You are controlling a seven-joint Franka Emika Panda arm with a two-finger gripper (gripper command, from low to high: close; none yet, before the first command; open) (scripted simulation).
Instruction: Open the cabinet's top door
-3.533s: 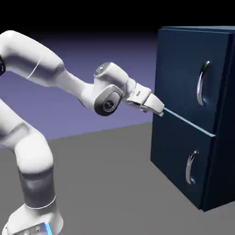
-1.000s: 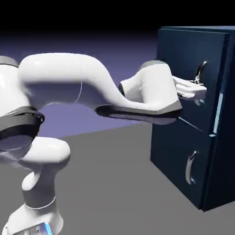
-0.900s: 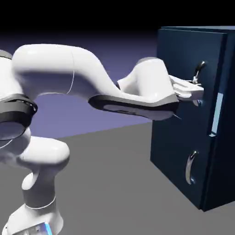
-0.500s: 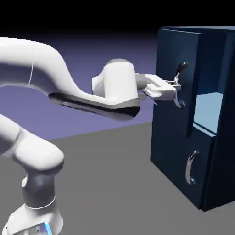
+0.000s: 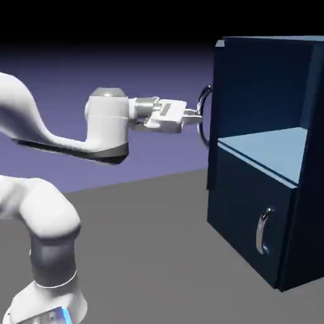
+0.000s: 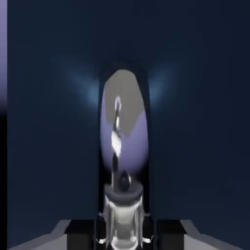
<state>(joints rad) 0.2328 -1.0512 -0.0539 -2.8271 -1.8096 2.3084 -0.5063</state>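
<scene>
The navy cabinet (image 5: 306, 215) stands at the exterior view's right. Its top door (image 5: 213, 69) is swung wide and shows nearly edge-on at the cabinet's left corner. The pale blue inner shelf (image 5: 266, 143) lies exposed behind it. My gripper (image 5: 193, 117) reaches level from the left and is shut on the door's curved silver handle (image 5: 204, 118). In the hand view the shiny handle (image 6: 122, 136) rises large from between my fingers, and the door's navy panel (image 6: 205, 122) fills the rest.
The shorter lower door (image 5: 243, 221) is closed, with its own silver handle (image 5: 262, 231). The grey floor (image 5: 158, 253) spreads in front of the cabinet. My arm's white elbow (image 5: 107, 130) hangs left of the door.
The top door has swung from closed to wide open, baring the shelf. My gripper drew back to the exterior view's left with the handle in it.
</scene>
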